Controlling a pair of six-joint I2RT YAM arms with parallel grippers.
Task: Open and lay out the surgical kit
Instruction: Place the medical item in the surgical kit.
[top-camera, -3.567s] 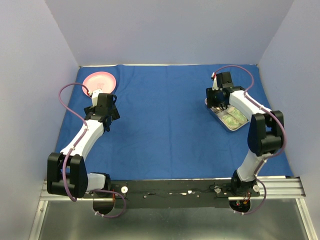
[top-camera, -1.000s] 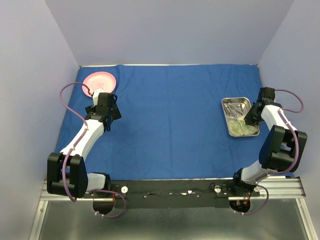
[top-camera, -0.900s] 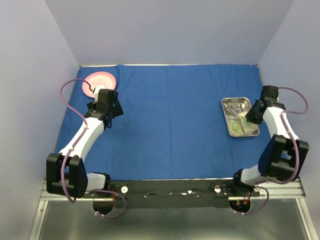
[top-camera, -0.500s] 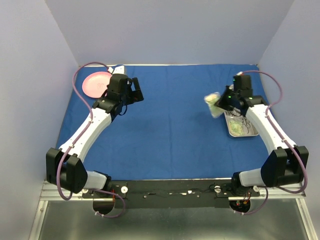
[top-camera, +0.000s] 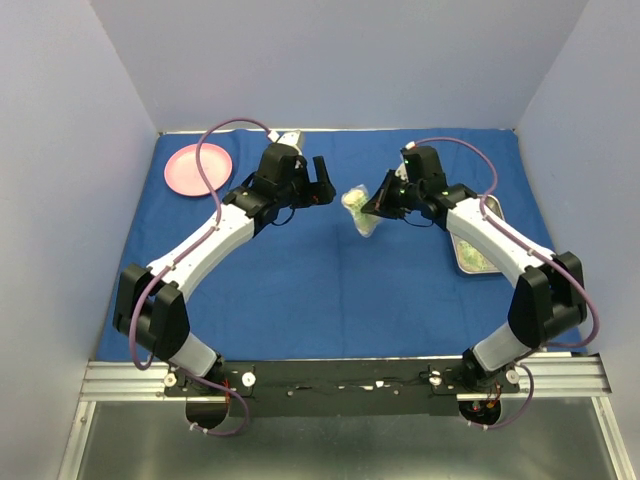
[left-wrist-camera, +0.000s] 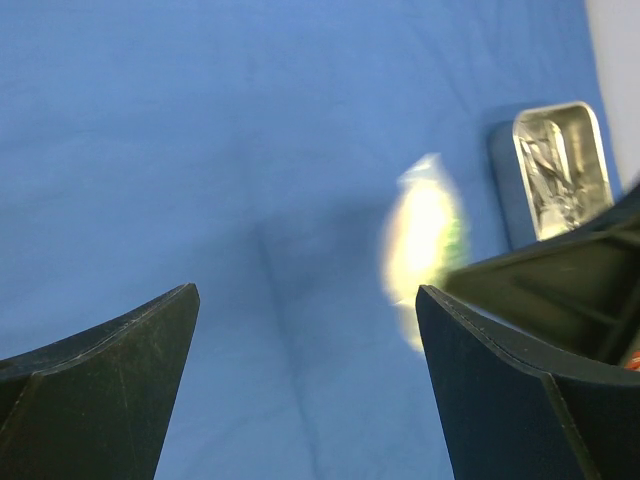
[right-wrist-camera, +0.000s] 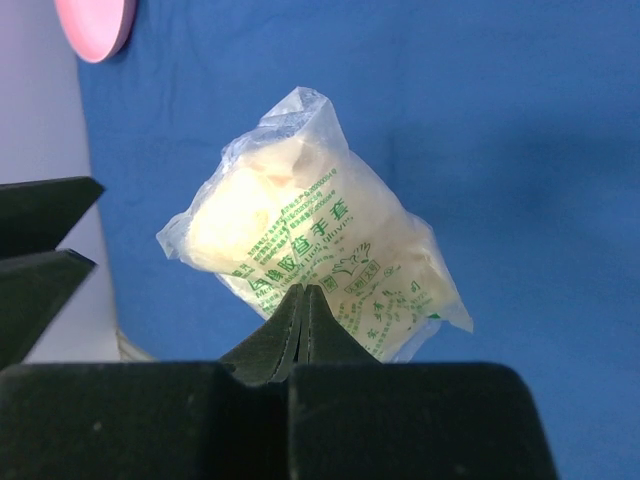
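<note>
Blue cloth (top-camera: 320, 290), one steel tray (top-camera: 462, 262), one pink plate (top-camera: 197, 170), right claw (right-wrist-camera: 303, 300) pinching one packet (right-wrist-camera: 310, 250), left claw (top-camera: 325, 183) wide

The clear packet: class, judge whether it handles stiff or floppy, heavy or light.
Probably floppy: the packet is crinkled film with soft-looking filling. Likely light: the right gripper holds it by one pinched edge. Possibly slippery, being glossy plastic.
</note>
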